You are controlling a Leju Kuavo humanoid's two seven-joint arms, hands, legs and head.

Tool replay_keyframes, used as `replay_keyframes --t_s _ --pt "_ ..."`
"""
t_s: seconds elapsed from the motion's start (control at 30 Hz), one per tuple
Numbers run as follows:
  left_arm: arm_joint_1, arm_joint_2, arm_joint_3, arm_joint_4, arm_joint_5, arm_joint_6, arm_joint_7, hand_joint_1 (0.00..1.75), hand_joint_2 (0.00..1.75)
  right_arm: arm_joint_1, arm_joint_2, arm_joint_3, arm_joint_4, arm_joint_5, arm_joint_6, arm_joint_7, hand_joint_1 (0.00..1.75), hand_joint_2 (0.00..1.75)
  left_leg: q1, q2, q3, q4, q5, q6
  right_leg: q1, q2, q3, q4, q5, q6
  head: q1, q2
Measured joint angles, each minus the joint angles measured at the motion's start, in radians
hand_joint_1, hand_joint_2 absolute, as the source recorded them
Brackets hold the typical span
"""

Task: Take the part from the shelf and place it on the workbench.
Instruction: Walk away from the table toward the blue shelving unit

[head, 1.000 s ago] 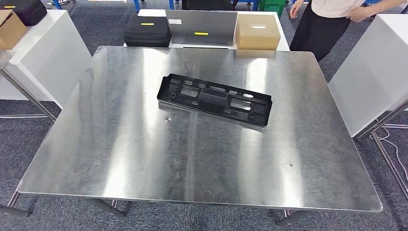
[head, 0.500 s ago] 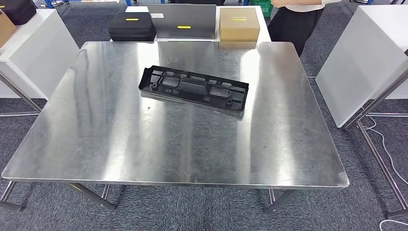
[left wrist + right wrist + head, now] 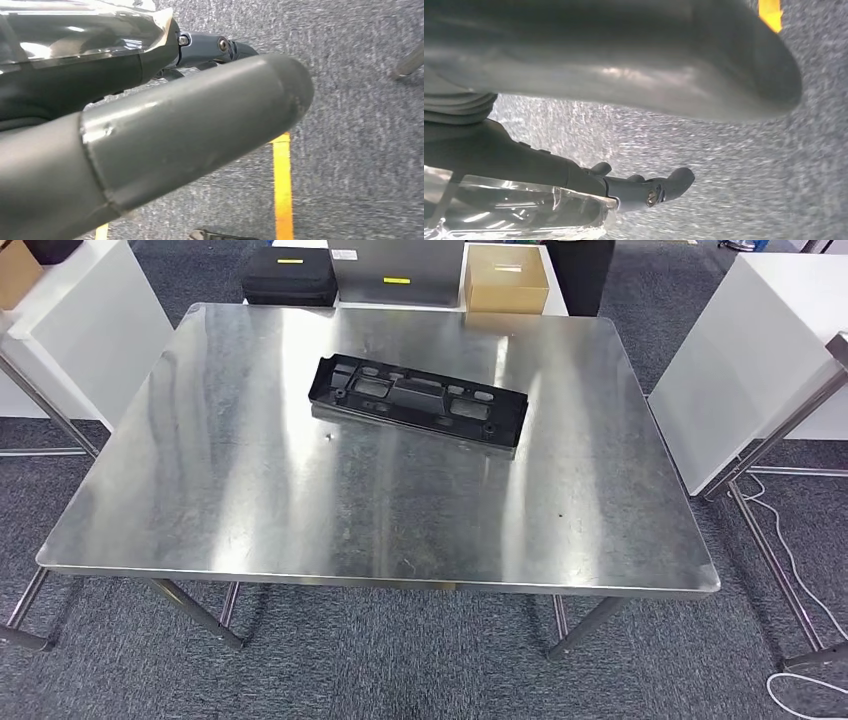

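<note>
**Black part lying on the steel desk, both hands empty**

The black part (image 3: 418, 400), a long flat frame with cut-outs, lies flat on the steel desk (image 3: 300, 510), a little beyond the desk's middle and slightly skewed to its edges. Nothing touches it.

Beyond the desk's far edge stand a black case (image 3: 290, 276), a grey panel (image 3: 397, 270) and a brown box (image 3: 506, 278), side by side (the panel between the other two). A person's dark clothing (image 3: 580, 270) shows just past the brown box. White cabinets (image 3: 760, 360) flank the desk on either side.

The left hand (image 3: 190, 130) hangs over grey carpet with a yellow floor line (image 3: 282, 190) below it; its thick thumb and a dark finger (image 3: 220, 47) are apart, holding nothing. The right hand (image 3: 634, 95) likewise hangs above carpet, its thumb and a dark finger (image 3: 659, 187) spread, with nothing between them.
</note>
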Motion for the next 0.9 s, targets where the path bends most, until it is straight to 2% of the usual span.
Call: replay_keyframes --t_s 0.07,0.1,0.17,0.2,0.23,0.27,0.3,0.33,0.37,0.4,0.43,0.47,0.5,0.53,0.57,0.6,0.67,0.7,0.73,0.77,0.83,0.87,0.9 --pt "0.000 -0.002 0.000 0.000 0.000 0.000 0.000 0.00 0.00 -0.002 -0.002 0.001 0.000 0.000 0.000 0.000 0.00 0.00 -0.002 0.002 -0.012 0.001 0.017 -0.009 0.005 0.000 0.106 -0.153 0.012 -0.001 -0.001 0.000" --pt "-0.001 -0.002 0.000 0.000 0.000 0.000 0.000 0.00 0.00 -0.002 -0.003 0.002 0.000 0.000 0.000 0.000 0.00 0.00 -0.003 0.003 -0.017 0.001 0.027 -0.014 0.008 0.000 0.136 -0.205 0.009 -0.007 -0.001 0.000" --pt "-0.001 -0.003 0.000 0.000 0.000 0.001 0.000 0.00 0.00 -0.001 -0.003 0.002 0.000 0.002 0.000 0.000 0.00 0.00 -0.003 0.005 -0.020 -0.002 0.043 -0.024 0.014 0.000 0.144 -0.240 0.007 -0.019 -0.002 0.000" --pt "-0.001 -0.003 0.000 0.000 0.000 0.001 -0.001 0.00 0.00 0.001 -0.003 0.002 0.000 0.003 0.000 0.000 0.00 0.00 -0.001 0.003 -0.023 0.000 0.044 -0.029 0.008 -0.001 0.138 -0.241 0.014 -0.027 -0.001 0.000" --pt "-0.001 -0.002 0.001 0.000 0.000 0.001 -0.002 0.00 0.00 0.001 -0.002 0.002 0.000 0.004 0.000 0.000 0.00 0.00 0.001 -0.002 -0.029 0.011 0.028 -0.035 0.003 -0.003 0.133 -0.243 0.022 -0.037 -0.002 0.000" --pt "-0.001 -0.002 0.001 0.000 0.000 0.001 -0.002 0.00 0.00 0.001 -0.002 0.003 0.000 0.006 0.000 0.001 0.00 0.00 0.003 -0.008 -0.038 0.038 -0.004 -0.040 -0.003 -0.005 0.128 -0.245 0.030 -0.050 -0.004 0.000" --pt "-0.001 -0.002 0.002 0.000 0.001 0.001 -0.003 0.00 0.00 0.001 -0.001 0.004 0.000 0.008 0.000 0.001 0.00 0.00 0.006 -0.015 -0.052 0.084 -0.051 -0.045 -0.007 -0.007 0.120 -0.246 0.039 -0.059 -0.006 0.000" --pt "0.000 -0.002 0.002 0.000 0.001 0.001 -0.003 0.00 0.00 0.000 -0.002 0.005 0.000 0.009 0.000 0.002 0.00 0.00 0.009 -0.019 -0.066 0.145 -0.102 -0.051 -0.006 -0.008 0.111 -0.246 0.048 -0.066 -0.009 0.000" --pt "0.000 -0.002 0.002 0.000 0.001 0.000 -0.004 0.00 0.00 0.000 -0.002 0.006 0.000 0.010 0.000 0.003 0.00 0.00 0.012 -0.021 -0.077 0.207 -0.140 -0.056 -0.006 -0.009 0.101 -0.245 0.056 -0.068 -0.010 0.000" --pt "0.000 -0.002 0.002 0.000 0.001 0.000 -0.004 0.00 0.00 0.000 -0.002 0.007 0.000 0.010 0.000 0.004 0.00 0.00 0.016 -0.022 -0.081 0.255 -0.156 -0.062 -0.006 -0.009 0.092 -0.245 0.064 -0.065 -0.011 0.000" --pt "-0.001 -0.002 0.002 0.000 0.000 0.000 -0.004 0.00 0.00 0.000 -0.002 0.008 0.000 0.010 -0.001 0.005 0.00 0.00 0.021 -0.022 -0.072 0.274 -0.147 -0.067 -0.007 -0.009 0.083 -0.243 0.072 -0.062 -0.011 0.000" --pt "-0.002 -0.002 0.002 0.000 0.000 0.000 -0.003 0.00 0.00 0.000 -0.003 0.009 0.000 0.010 -0.001 0.007 0.00 0.00 0.027 -0.022 -0.046 0.259 -0.121 -0.071 -0.009 -0.009 0.074 -0.239 0.079 -0.056 -0.011 0.000" --pt "-0.004 -0.002 0.002 0.000 0.000 0.000 -0.003 0.00 0.00 0.000 -0.003 0.009 0.000 0.011 -0.002 0.010 0.00 0.00 0.033 -0.022 -0.005 0.211 -0.091 -0.076 -0.012 -0.009 0.065 -0.232 0.085 -0.051 -0.011 0.000" --pt "-0.006 -0.002 0.002 0.000 -0.001 -0.001 -0.003 0.00 0.00 -0.001 -0.003 0.009 0.000 0.010 -0.002 0.013 0.00 0.00 0.037 -0.024 0.044 0.145 -0.073 -0.081 -0.012 -0.008 0.053 -0.224 0.089 -0.046 -0.011 0.000" --pt "-0.008 -0.003 0.002 0.000 -0.001 -0.001 -0.003 0.00 0.00 -0.002 -0.003 0.009 0.000 0.010 -0.003 0.015 0.00 0.00 0.039 -0.028 0.083 0.085 -0.066 -0.084 -0.012 -0.008 0.042 -0.214 0.092 -0.040 -0.011 0.000" --pt "-0.009 -0.004 0.001 0.000 -0.002 -0.002 -0.003 0.00 0.00 -0.004 -0.003 0.009 0.000 0.010 -0.003 0.017 0.00 0.00 0.038 -0.032 0.107 0.041 -0.068 -0.086 -0.011 -0.007 0.033 -0.206 0.097 -0.033 -0.011 0.000" --pt "-0.010 -0.004 0.001 0.000 -0.003 -0.002 -0.001 0.00 0.00 -0.007 -0.003 0.010 0.000 0.011 -0.003 0.021 0.00 0.00 0.030 -0.037 0.109 0.014 -0.076 -0.082 -0.007 -0.006 0.017 -0.198 0.110 -0.013 -0.010 0.000" --pt "-0.010 -0.005 0.001 0.000 -0.004 -0.002 0.002 0.00 0.00 -0.007 -0.003 0.010 0.000 0.011 -0.004 0.023 0.00 0.00 0.029 -0.036 0.099 0.010 -0.073 -0.075 -0.007 -0.005 0.008 -0.195 0.113 -0.004 -0.009 0.000" --pt "-0.011 -0.005 0.001 0.000 -0.004 -0.002 0.004 0.00 0.00 -0.007 -0.003 0.010 0.000 0.011 -0.004 0.025 0.00 0.00 0.028 -0.034 0.090 0.007 -0.067 -0.064 -0.007 -0.004 -0.005 -0.185 0.106 0.001 -0.010 0.000" --pt "-0.011 -0.004 0.002 0.000 -0.004 -0.002 0.006 0.00 0.00 -0.007 -0.003 0.010 0.000 0.010 -0.005 0.026 0.00 0.00 0.027 -0.031 0.078 0.003 -0.059 -0.049 -0.008 -0.003 -0.022 -0.161 0.083 -0.001 -0.007 0.000" --pt "-0.012 -0.004 0.002 0.000 -0.004 -0.002 0.010 0.00 0.00 -0.008 -0.002 0.010 0.000 0.009 -0.006 0.028 0.00 0.00 0.022 -0.027 0.052 0.001 -0.038 -0.020 -0.009 -0.002 -0.061 -0.061 0.001 -0.015 -0.003 0.000" --pt "-0.012 -0.004 0.002 0.000 -0.004 -0.002 0.012 0.00 0.00 -0.008 -0.001 0.010 0.000 0.009 -0.006 0.029 0.00 0.00 0.018 -0.024 0.037 0.001 -0.026 -0.011 -0.009 -0.002 -0.077 0.005 -0.037 -0.019 0.000 0.000" --pt "-0.012 -0.004 0.002 0.000 -0.004 -0.002 0.013 0.00 0.00 -0.008 -0.001 0.010 0.000 0.009 -0.006 0.030 0.00 0.00 0.014 -0.021 0.022 0.002 -0.015 -0.007 -0.009 -0.002 -0.083 0.058 -0.058 -0.018 0.000 0.000"
